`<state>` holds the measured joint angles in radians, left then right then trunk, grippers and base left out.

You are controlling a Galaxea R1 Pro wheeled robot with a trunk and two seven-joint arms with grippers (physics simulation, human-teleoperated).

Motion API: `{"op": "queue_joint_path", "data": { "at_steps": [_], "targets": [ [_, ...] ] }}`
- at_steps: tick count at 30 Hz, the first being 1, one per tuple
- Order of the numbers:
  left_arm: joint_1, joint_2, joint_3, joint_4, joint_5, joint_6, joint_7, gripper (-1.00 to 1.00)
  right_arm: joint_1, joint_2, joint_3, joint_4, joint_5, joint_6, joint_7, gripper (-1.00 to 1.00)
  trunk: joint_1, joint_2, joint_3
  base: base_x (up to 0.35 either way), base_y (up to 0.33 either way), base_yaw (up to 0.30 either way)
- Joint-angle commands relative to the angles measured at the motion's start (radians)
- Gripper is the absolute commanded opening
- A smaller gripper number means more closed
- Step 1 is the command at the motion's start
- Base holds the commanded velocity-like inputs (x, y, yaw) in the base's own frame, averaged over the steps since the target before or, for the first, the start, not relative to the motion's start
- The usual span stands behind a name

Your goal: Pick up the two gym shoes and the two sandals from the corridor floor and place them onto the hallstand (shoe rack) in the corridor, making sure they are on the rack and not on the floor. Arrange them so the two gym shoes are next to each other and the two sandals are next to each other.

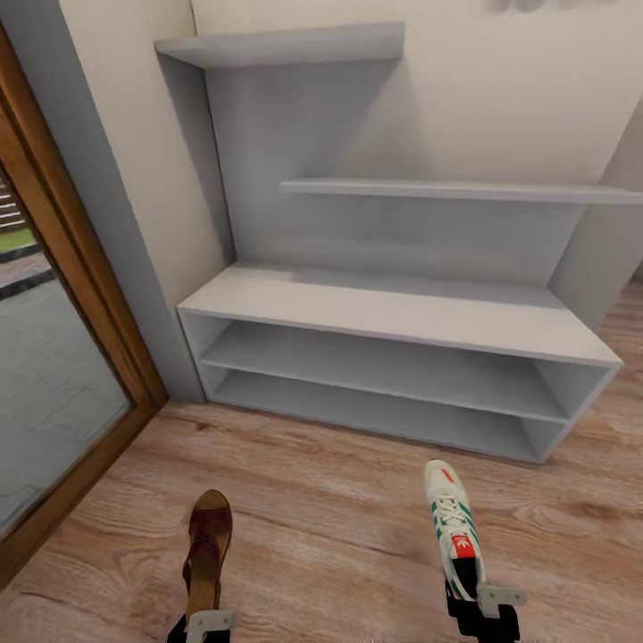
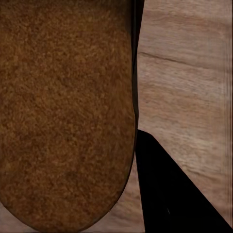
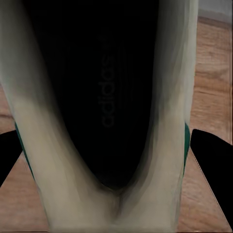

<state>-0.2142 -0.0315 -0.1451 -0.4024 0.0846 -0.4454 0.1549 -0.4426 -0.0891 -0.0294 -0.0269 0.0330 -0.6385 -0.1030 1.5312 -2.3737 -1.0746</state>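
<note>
Left claw (image 1: 207, 622) gripping sandal (image 1: 207, 545), right claw (image 1: 487, 603) gripping gym shoe (image 1: 451, 522)

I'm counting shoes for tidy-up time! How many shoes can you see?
2. A brown sandal is held at the left gripper, and a white sneaker at the right gripper, both over the wood floor. Others may be out of view.

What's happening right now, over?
Left pincer holds sandal. Right pincer holds gym shoe. Hallstand ahead, shelves bare, floor between unobstructed.
</note>
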Motion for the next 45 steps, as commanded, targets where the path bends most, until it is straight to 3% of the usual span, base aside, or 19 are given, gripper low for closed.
{"op": "queue_joint_path", "data": {
  "at_steps": [1,26,45],
  "targets": [
    [-0.001,0.001,-0.008,0.0,0.005,-0.003,0.006,-1.0,-0.001,0.0,-0.003,0.001,0.004,-0.003,-0.003,-1.0,0.0,0.0,-0.001,0.0,0.0,-0.287],
    [-0.001,0.001,-0.008,0.0,0.005,-0.003,0.006,-1.0,-0.001,0.0,-0.003,0.001,0.004,-0.003,-0.003,-1.0,0.0,0.0,-0.001,0.0,0.0,-0.279],
    [-0.001,0.001,-0.007,-0.001,0.004,0.0,0.007,-1.0,-0.001,-0.001,-0.002,0.0,0.004,-0.003,-0.002,-1.0,0.0,0.0,-0.001,0.0,0.0,-0.019]
  ]
}}
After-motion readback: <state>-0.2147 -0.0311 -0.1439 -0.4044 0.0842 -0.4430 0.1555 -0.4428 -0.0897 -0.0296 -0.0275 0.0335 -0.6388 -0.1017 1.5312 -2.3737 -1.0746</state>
